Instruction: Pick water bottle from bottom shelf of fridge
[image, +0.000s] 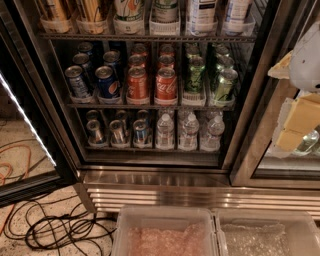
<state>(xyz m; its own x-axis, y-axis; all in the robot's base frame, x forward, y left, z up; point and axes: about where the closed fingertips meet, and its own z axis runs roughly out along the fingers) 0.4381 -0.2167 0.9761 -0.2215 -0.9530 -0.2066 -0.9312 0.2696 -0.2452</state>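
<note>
Break area or lab-type workspace, not a home. I faced a commercial drinks fridge (150, 175) with a steel frame and wire racks, soda cans (150, 82) and water bottles (187, 131) in neat rows, and a second glass-fronted unit (285, 167) alongside. Loose black cables (60, 227) and an orange cord (15, 155) lay on the speckled floor (107, 240). My gripper (300, 120) was at right, by that second unit.

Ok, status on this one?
Gripper far right, outside fridge. Water bottles upright on bottom shelf, right of cans. Nothing in front of them.

Cables (55, 229) lie on the floor (50, 197); gripper (300, 120) at right.
</note>
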